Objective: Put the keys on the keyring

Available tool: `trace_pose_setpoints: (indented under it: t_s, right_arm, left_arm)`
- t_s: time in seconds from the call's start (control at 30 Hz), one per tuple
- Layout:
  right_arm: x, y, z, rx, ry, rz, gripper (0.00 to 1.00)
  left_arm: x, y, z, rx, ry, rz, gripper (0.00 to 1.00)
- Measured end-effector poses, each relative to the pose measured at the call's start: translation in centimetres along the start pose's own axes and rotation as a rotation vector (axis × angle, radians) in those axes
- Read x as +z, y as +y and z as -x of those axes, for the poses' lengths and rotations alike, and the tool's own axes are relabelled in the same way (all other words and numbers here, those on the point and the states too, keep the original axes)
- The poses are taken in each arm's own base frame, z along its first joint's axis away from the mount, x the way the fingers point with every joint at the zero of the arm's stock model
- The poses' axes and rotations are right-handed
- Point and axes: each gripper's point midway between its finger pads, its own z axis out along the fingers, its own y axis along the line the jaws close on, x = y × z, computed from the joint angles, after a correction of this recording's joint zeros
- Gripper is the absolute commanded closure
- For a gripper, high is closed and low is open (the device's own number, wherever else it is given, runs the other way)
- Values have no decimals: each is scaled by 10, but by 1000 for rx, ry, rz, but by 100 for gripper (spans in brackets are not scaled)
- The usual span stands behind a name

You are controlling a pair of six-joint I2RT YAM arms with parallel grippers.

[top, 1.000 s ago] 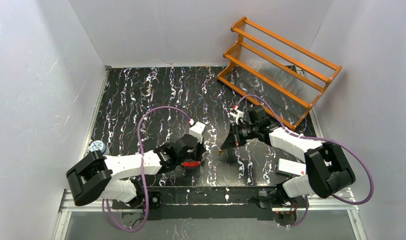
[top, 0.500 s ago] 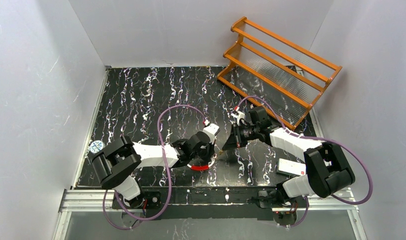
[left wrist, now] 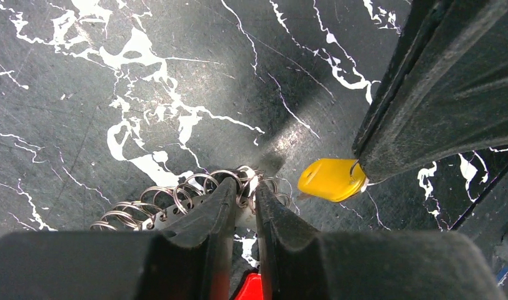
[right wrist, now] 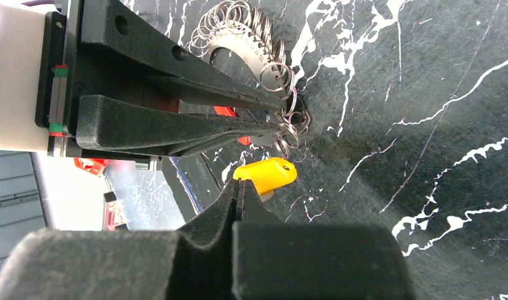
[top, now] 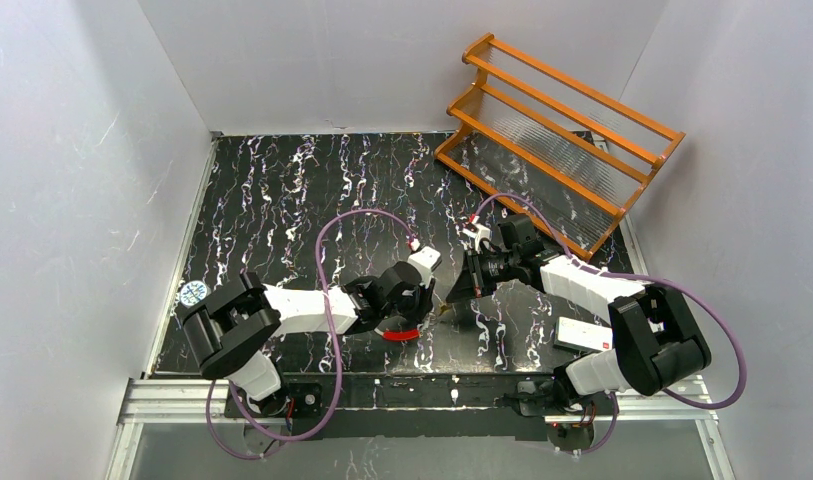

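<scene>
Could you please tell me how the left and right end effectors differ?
The left end effector grips the keyring, a row of small wire rings; the right end effector pinches a yellow-headed key. The left one's jaws show a narrow gap; the right one's are pressed together. Both hold something.

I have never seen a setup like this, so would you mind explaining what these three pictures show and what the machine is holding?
This is a robot with two arms bolted at a table's near edge, each ending in a two-finger gripper. The wide picture comes from a fixed camera above; the two close-ups come from a camera on each wrist. On the black marbled table are an orange rack, a white box and a small round blue-white object. The left gripper is shut on the keyring, a whitish strip strung with small wire rings. The right gripper pinches a small yellow key head close beside it.
</scene>
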Motion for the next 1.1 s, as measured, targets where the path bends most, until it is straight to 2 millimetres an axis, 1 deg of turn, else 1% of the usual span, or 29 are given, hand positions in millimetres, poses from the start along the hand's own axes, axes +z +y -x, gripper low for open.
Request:
trace_pose_setpoints:
  t_s: [0.1, 0.17, 0.3, 0.43, 0.5, 0.63, 0.9, 1.0, 1.1]
  right_arm:
    - [0, 0, -1, 0, 2, -1, 99]
    - [0, -1, -1, 2, 3, -2, 99]
    - [0, -1, -2, 4, 6, -4, 99]
    - [-1, -1, -3, 7, 10, -5, 99]
    - [-1, -1, -3, 7, 10, -6, 99]
    - [-1, -2, -3, 4, 9, -8, 99]
    - [-1, -2, -5, 1, 17, -11, 99]
    - [-3, -1, -4, 3, 23, -14, 99]
    - [-6, 6, 4, -11, 14, -9, 99]
  left_arm:
    - [0, -1, 0, 0, 3, -5, 88]
    - [0, -2, 0, 0, 4, -10, 88]
    - [0, -4, -1, 0, 7, -20, 82]
    - [1, -3, -3, 0, 15, -20, 81]
    - [3, -3, -5, 1, 23, -19, 85]
    - [5, -4, -9, 1, 35, -23, 100]
    - [4, -7, -8, 5, 34, -39, 100]
    - [-4, -7, 2, 13, 4, -41, 100]
    - [-23, -9, 21, 30, -76, -53, 100]
